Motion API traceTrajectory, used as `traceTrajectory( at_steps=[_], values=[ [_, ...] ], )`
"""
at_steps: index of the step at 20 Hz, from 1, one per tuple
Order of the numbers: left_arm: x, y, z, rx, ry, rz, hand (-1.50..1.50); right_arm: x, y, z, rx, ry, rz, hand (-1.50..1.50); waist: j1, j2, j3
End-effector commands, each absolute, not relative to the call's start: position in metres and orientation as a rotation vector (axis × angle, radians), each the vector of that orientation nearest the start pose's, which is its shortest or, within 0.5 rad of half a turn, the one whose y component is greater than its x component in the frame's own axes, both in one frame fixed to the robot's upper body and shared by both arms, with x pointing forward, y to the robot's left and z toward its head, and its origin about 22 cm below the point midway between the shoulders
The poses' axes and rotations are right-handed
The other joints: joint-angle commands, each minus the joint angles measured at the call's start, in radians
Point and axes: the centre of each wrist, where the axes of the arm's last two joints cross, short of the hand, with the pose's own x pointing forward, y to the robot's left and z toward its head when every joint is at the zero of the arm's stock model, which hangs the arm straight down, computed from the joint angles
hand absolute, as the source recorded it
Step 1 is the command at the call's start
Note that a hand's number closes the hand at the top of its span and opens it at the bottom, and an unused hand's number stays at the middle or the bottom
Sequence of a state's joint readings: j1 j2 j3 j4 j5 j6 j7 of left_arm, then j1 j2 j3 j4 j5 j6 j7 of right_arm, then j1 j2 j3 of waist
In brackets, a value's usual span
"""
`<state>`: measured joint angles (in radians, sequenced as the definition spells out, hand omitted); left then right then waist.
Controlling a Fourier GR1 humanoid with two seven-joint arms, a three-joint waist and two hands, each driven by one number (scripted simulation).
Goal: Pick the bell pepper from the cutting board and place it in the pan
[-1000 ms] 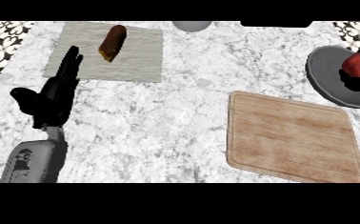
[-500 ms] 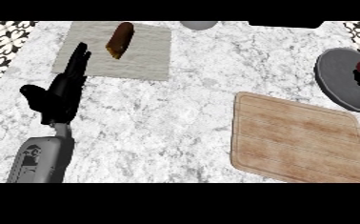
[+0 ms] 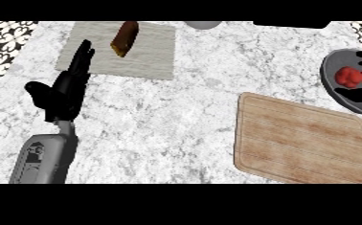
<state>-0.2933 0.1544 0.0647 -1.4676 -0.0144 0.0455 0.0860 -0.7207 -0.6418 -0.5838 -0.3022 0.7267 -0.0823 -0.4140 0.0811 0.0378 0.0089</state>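
Pepper: red pepper (image 3: 347, 76) lies in the pan (image 3: 332, 83), which sits at the tabletop's right edge and is cut off by the view's border; a dark shape just below the pepper may be a shadow or part of the right robot hand, I cannot tell which.
Board: cutting board (image 3: 293, 142) near the right front corner of the tabletop (image 3: 184, 109), bare wood, nothing on it.
Task state: judged from this, the pepper looks already placed; little seems left beyond drawing back.
Left robot hand: left robot hand (image 3: 65, 90) shows near the tabletop's left edge, released, fingers straight and pointing toward the far edge, grasping nothing, resting.
Right robot hand: not clearly visible, so its state cannot be told.
Risk: the pan reaches past the view, so whether the pepper sits well inside it is uncertain; if a hand is close over it, a careless pull-back could nudge the pepper or shift the pan.
Surroundings: pale cloth (image 3: 120, 49) by the far left corner with a brown loaf (image 3: 124, 38) on it; grey round thing (image 3: 203, 25) at the far edge.
Obstacles: nothing stands between board and pan; cloth and loaf are well apart from both.
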Motion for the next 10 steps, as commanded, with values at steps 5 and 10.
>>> traceTrajectory(
  at_steps=[5,10],
  values=[
    [0.31,0.247,0.059,0.141,-1.659,-0.087,0.0,0.339,-0.479,0.047,-0.796,-1.473,0.298,-1.5,-0.01,-0.005,0.001],
    [0.309,0.272,0.058,0.158,-1.654,-0.078,0.0,0.324,-0.496,0.046,-0.768,-1.637,0.061,-1.5,-0.035,-0.011,-0.001]
  ],
)
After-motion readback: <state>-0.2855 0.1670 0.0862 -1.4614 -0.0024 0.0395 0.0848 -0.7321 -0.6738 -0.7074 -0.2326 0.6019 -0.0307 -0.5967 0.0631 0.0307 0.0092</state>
